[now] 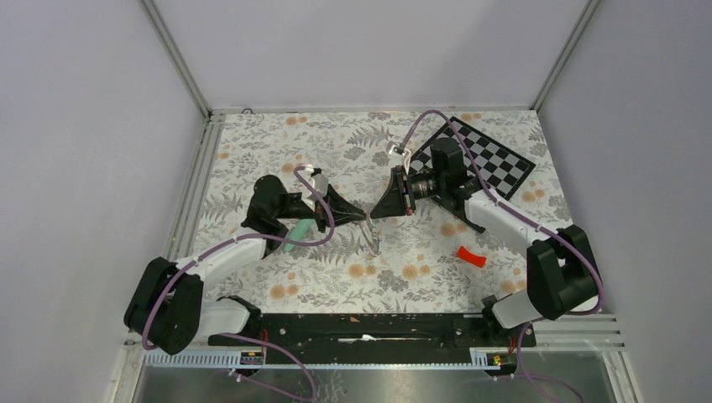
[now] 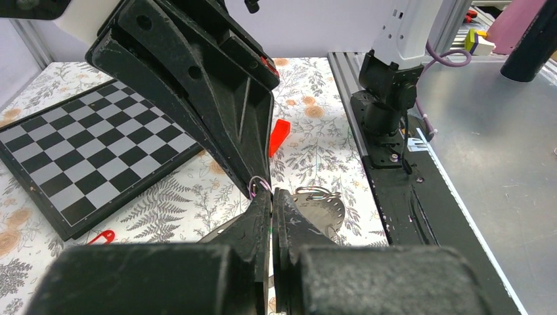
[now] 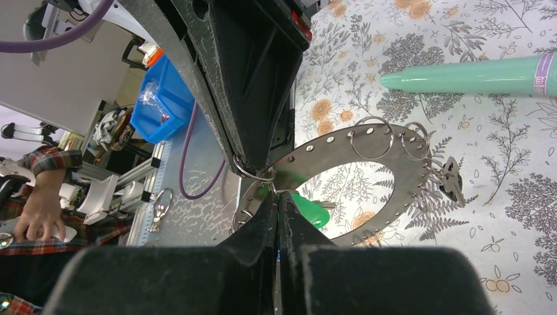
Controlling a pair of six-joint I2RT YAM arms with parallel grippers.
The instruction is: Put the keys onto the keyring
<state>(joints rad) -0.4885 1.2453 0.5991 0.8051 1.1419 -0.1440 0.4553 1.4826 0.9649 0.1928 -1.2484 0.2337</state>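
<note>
Over the middle of the table my left gripper [image 1: 363, 216] and right gripper [image 1: 374, 217] meet tip to tip, both shut. The keyring [image 3: 368, 141], a flat grey perforated ring, hangs from them with several small wire loops on its rim. The left gripper [image 2: 271, 197] pinches a small wire loop [image 3: 253, 174] at the keyring's [image 2: 323, 209] edge. A green key [image 3: 309, 209] sits right behind the tips of the right gripper [image 3: 279, 200], which closes on its thin wire. A dark key [image 3: 452, 178] hangs on the ring's far side. A small red safety pin [image 2: 102, 236] lies on the cloth.
A mint-green tube [image 1: 296, 232] lies under the left arm. A curved red plastic piece [image 1: 472, 256] lies to the front right. A checkerboard [image 1: 495, 159] sits at the back right. A black rail [image 1: 361, 327] runs along the near edge.
</note>
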